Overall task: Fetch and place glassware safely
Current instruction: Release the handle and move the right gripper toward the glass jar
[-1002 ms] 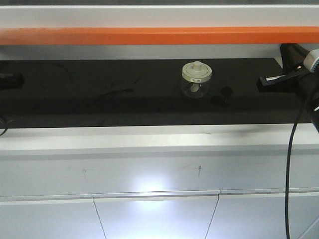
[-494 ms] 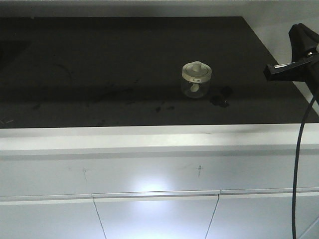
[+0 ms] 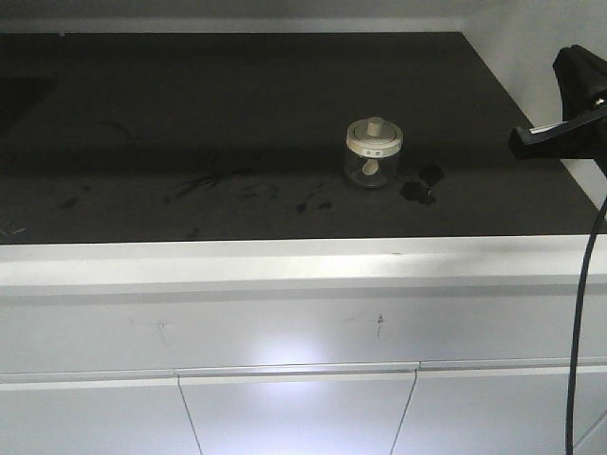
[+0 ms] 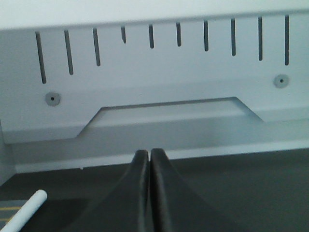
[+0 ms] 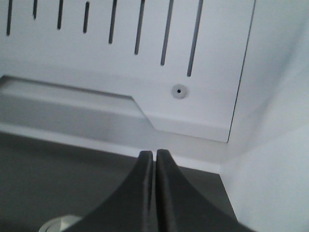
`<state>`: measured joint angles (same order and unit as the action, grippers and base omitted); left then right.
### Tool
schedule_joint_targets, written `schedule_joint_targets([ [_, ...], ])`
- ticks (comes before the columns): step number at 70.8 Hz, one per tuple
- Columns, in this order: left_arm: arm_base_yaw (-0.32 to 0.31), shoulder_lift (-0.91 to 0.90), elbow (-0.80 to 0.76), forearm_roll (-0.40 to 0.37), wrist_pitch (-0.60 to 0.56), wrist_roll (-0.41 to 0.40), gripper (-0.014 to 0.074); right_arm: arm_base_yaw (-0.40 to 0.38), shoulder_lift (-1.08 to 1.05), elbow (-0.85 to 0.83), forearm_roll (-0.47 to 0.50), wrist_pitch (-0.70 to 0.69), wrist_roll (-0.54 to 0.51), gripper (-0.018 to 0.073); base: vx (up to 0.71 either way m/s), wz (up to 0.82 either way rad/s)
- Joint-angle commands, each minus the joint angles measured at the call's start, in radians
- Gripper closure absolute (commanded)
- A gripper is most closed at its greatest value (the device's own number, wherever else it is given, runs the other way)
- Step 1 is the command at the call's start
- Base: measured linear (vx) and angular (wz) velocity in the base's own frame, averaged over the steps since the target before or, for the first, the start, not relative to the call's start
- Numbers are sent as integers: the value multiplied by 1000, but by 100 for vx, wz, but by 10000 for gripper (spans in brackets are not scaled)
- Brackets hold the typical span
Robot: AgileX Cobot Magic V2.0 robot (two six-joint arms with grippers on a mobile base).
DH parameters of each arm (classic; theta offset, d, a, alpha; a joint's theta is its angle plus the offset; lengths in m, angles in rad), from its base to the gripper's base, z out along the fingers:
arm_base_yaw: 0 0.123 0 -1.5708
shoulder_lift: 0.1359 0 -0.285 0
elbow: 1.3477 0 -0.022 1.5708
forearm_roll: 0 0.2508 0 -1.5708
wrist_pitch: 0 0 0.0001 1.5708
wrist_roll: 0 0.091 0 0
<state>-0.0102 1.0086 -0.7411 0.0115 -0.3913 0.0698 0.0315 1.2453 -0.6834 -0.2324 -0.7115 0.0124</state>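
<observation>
1. Front view: the black counter is hard and drops off at the front edge above the white cabinet. If the jar gets knocked forward, it could roll off and break.
2. The right arm hangs at the counter's right edge, well apart from the jar, with its cable dangling in front. A sideways sweep could clip the glass.
3. Wrist views: the right gripper has its fingers pressed together, empty. The left gripper is the same. The front view shows the right one closed too but misses the left gripper entirely.
4. The jar stands upright, right of centre, with its lid on. Glass is slick, and grabbing the knob may lift only the lid.
5. The right wrist view catches a pale rim at its bottom edge, likely the lid. Only the front view shows the dark patches just beside the jar. They may be wet, can't tell.
</observation>
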Motion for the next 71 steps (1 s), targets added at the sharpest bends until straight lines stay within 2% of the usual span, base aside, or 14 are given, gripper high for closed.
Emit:
schedule_joint_targets([
  [1, -5, -76, -28, -3, 25, -2, 603, -5, -74, -28, -42, 16, 14, 560, 0, 0],
  [14, -5, -187, -13, 10, 205, -2, 603, -5, -158, -25, -43, 160, 139, 560, 0, 0],
  [26, -5, -318, 110, 30, 230, -3, 603, -5, -207, -25, -64, 236, 153, 560, 0, 0],
  [38, -5, -471, 257, 29, 232, -6, 603, -5, -244, -25, -159, 283, 228, 560, 0, 0],
  [45, -5, -564, 330, 28, 259, -33, 603, -5, -261, -25, -227, 283, 301, 560, 0, 0],
  [61, -5, -729, 419, 31, 474, -54, 603, -5, -275, -25, -365, 282, 428, 560, 0, 0],
  [71, -5, -785, 464, 31, 544, -54, 603, -5, -275, -25, -384, 280, 461, 560, 0, 0],
])
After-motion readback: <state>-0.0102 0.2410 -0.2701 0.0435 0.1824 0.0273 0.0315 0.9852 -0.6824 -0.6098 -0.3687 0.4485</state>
